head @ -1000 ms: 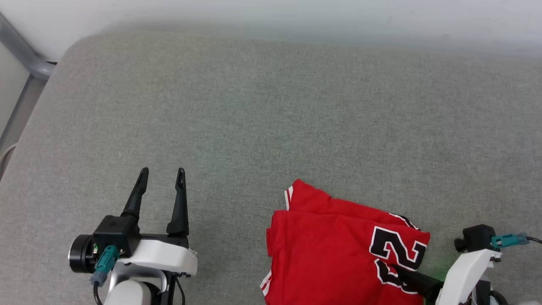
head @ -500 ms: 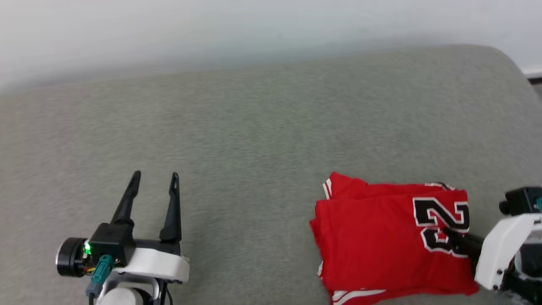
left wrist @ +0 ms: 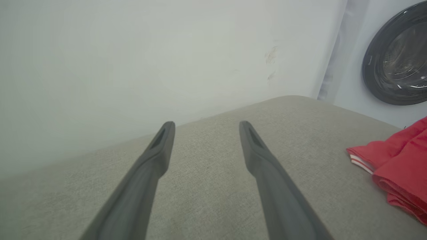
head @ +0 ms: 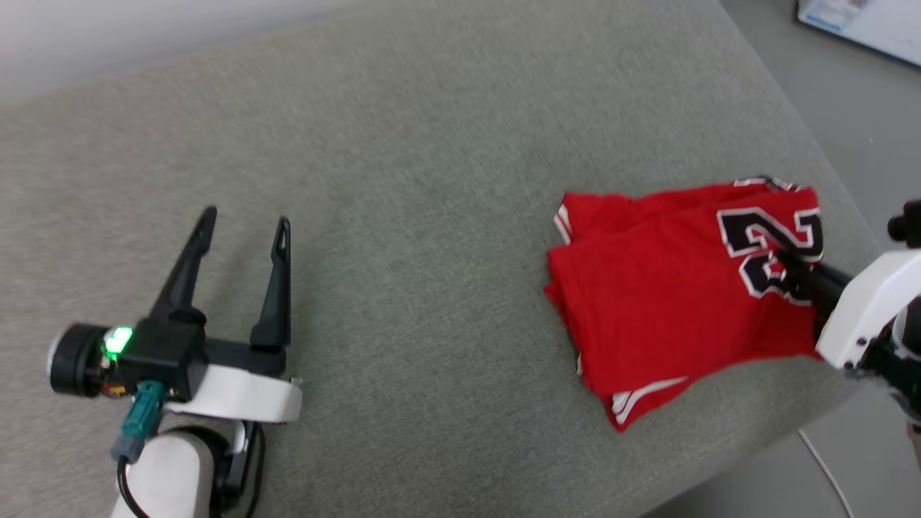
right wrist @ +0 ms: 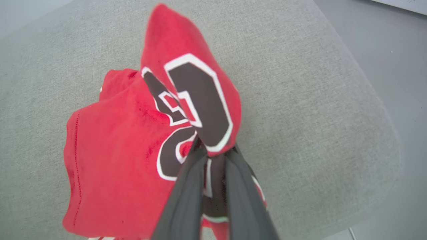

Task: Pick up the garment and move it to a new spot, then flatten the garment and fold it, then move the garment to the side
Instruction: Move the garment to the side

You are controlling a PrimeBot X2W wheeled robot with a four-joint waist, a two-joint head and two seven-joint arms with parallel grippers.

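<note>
The garment (head: 669, 288), a folded red jersey with black white-outlined numerals and striped trim, lies near the right end of the grey cushion. My right gripper (head: 788, 260) is shut on its numbered edge. In the right wrist view the pinched fold of the garment (right wrist: 140, 140) bunches up above my right gripper (right wrist: 213, 151). Far to the left, my left gripper (head: 245, 223) stands open over bare cushion with nothing between its fingers. The left wrist view shows my left gripper (left wrist: 204, 124) open and a corner of the garment (left wrist: 400, 163) at the right.
The grey cushion (head: 403, 216) has a rounded right end, with grey floor (head: 856, 108) beyond it. A white wall (left wrist: 150, 56) runs behind the cushion. A washing machine door (left wrist: 397, 60) shows at the far right of the left wrist view.
The head camera has swung to the right, so the whole picture has shifted. My right gripper has dragged the garment toward the cushion's right end. My left gripper has stayed open.
</note>
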